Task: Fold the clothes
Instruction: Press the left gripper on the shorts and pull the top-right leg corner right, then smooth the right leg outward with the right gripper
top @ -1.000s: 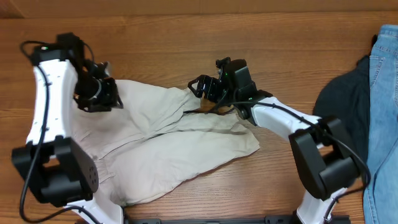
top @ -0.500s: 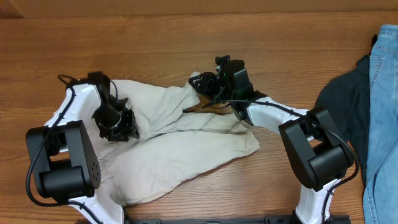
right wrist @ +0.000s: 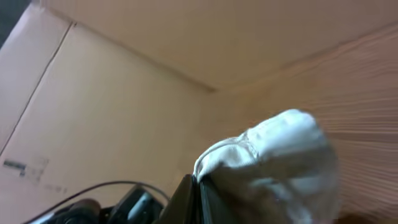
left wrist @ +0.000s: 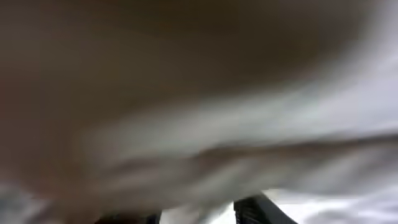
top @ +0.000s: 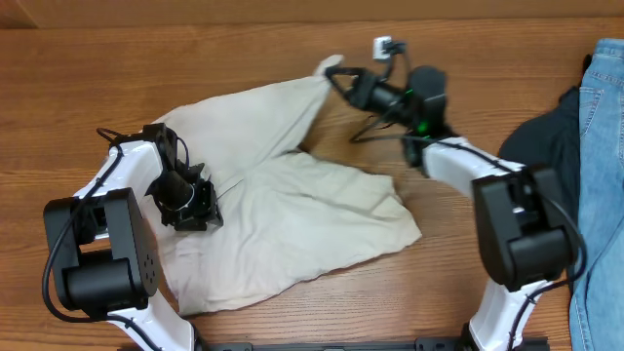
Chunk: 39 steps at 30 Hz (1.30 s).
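At the left of the table [top: 244, 58], the left tool [top: 190, 207] presses down on the near-left part of the beige shorts [top: 292, 214]. Its wrist camera shows only blurred cloth, so whether its jaws pinch the fabric or merely rest on it cannot be told.

The shorts lie spread across the middle of the table. Their long axis runs from the near left, beside the left arm, out to the far right. One leg lies flat, pointing right and toward the near edge. The other is drawn into a taut peak pointing at the far right.

At that peak the right tool [top: 341, 78] is clamped tight on the cloth's tip, and its wrist view shows a bunched fold gripped between the jaws. The garment thus lies to the left of and nearer than this tool, which is the arm better placed to carry the corner back across the flat leg, judging by the layout.

A dark garment [top: 541, 146] and blue jeans [top: 604, 117] lie side by side at the far right edge.
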### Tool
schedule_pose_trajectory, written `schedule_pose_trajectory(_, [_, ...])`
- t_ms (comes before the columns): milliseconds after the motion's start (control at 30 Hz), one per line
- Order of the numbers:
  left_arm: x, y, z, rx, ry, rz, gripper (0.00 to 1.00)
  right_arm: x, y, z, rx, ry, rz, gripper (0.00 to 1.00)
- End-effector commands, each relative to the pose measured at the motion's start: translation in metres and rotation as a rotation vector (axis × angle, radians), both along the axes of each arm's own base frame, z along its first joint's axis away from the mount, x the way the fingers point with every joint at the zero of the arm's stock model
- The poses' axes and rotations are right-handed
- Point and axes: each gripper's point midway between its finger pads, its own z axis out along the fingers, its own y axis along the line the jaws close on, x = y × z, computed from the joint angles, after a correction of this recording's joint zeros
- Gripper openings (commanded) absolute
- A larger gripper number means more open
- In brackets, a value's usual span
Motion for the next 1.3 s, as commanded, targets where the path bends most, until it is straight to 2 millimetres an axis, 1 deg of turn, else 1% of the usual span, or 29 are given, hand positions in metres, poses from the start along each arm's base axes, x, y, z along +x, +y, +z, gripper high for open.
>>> schedule_pose_trajectory(0, [-0.004,0.002,-0.003,0.019,0.014,0.003,0.41,0.015,-0.051,-0.006,-0.022,0.127,-0.073,0.04])
schedule_pose_trajectory(67, [-0.003,0.002,-0.004,0.02,0.01,0.003,0.41,0.009,-0.064,-0.04,-0.068,0.281,-0.091,0.04])
schedule_pose_trajectory(167, [-0.003,0.002,-0.004,0.02,0.009,0.003,0.41,-0.007,-0.084,-0.086,-0.189,0.427,-0.114,0.04])
schedule_pose_trajectory(200, [-0.003,0.002,-0.004,0.02,0.009,0.003,0.41,-0.012,-0.089,-0.095,-0.217,0.457,-0.119,0.05])
schedule_pose_trajectory(267, [-0.003,0.002,-0.004,0.02,0.009,0.003,0.41,-0.017,-0.094,-0.103,-0.242,0.479,-0.11,0.09])
schedule_pose_trajectory(333, [-0.003,0.002,-0.004,0.02,0.009,0.003,0.41,-0.021,-0.097,-0.106,-0.256,0.479,-0.091,0.09])
schedule_pose_trajectory(400, [-0.003,0.002,-0.004,0.02,0.01,0.003,0.41,-0.023,-0.108,-0.116,-0.284,0.519,-0.125,0.11])
schedule_pose_trajectory(433, [-0.003,0.002,-0.004,0.02,0.01,0.003,0.41,-0.025,-0.113,-0.121,-0.297,0.548,-0.146,0.23])
schedule_pose_trajectory(467, [-0.003,0.002,-0.004,0.02,0.009,0.003,0.41,-0.027,-0.115,-0.125,-0.307,0.567,-0.157,0.42])
schedule_pose_trajectory(500, [-0.003,0.002,-0.004,0.02,0.01,0.003,0.41,-0.028,-0.116,-0.128,-0.318,0.58,-0.166,0.48])
schedule_pose_trajectory(533, [-0.003,0.002,-0.004,0.02,0.009,0.003,0.42,-0.028,-0.113,-0.133,-0.339,0.578,-0.168,0.65])
schedule_pose_trajectory(600, [-0.003,0.002,-0.004,0.02,0.009,0.003,0.42,-0.024,-0.11,-0.138,-0.359,0.564,-0.182,0.83])
schedule_pose_trajectory(633, [-0.003,0.002,-0.004,0.02,0.01,0.003,0.41,-0.022,-0.109,-0.14,-0.36,0.556,-0.183,0.86])
schedule_pose_trajectory(700, [-0.003,0.002,-0.003,0.02,0.011,0.003,0.41,-0.018,-0.103,-0.144,-0.351,0.54,-0.18,0.88])
schedule_pose_trajectory(767, [-0.004,0.002,-0.003,0.019,0.013,0.003,0.42,-0.016,-0.095,-0.15,-0.341,0.535,-0.166,0.88])
schedule_pose_trajectory(833, [-0.004,0.002,-0.003,0.019,0.013,0.003,0.41,-0.014,-0.084,-0.153,-0.307,0.534,-0.145,0.88])
schedule_pose_trajectory(867, [-0.004,0.002,-0.003,0.019,0.013,0.003,0.41,-0.012,-0.073,-0.15,-0.28,0.503,-0.108,0.88])
schedule_pose_trajectory(900, [-0.004,0.002,-0.003,0.019,0.013,0.003,0.41,-0.011,-0.064,-0.146,-0.259,0.473,-0.079,0.85])
schedule_pose_trajectory(933, [-0.004,0.002,-0.003,0.019,0.014,0.005,0.41,-0.01,-0.056,-0.142,-0.24,0.463,-0.069,0.78])
schedule_pose_trajectory(967, [-0.004,0.002,-0.003,0.021,0.016,0.011,0.41,-0.009,-0.05,-0.138,-0.228,0.451,-0.067,0.59])
schedule_pose_trajectory(1000, [-0.004,0.002,-0.003,0.021,0.017,0.015,0.41,-0.007,-0.046,-0.133,-0.222,0.425,-0.063,0.31])
schedule_pose_trajectory(1033, [-0.004,0.002,-0.003,0.022,0.019,0.02,0.41,-0.002,-0.04,-0.122,-0.202,0.373,-0.051,0.18])
schedule_pose_trajectory(1067, [-0.004,0.002,-0.003,0.022,0.02,0.022,0.41,0.003,-0.034,-0.107,-0.169,0.317,-0.034,0.09])
schedule_pose_trajectory(1100, [-0.004,0.002,-0.003,0.024,0.021,0.024,0.41,0.009,-0.027,-0.079,-0.114,0.225,0.001,0.04])
schedule_pose_trajectory(1167, [-0.005,0.002,-0.003,0.023,0.023,0.024,0.41,0.013,-0.019,-0.012,-0.026,-0.032,0.083,0.04])
schedule_pose_trajectory(1200, [-0.005,0.002,-0.003,0.023,0.023,0.024,0.41,0.01,-0.018,0.029,0.008,-0.197,0.117,0.04])
schedule_pose_trajectory(1267, [-0.005,0.002,-0.003,0.024,0.023,0.024,0.41,0.004,-0.028,0.093,0.049,-0.429,0.119,0.04])
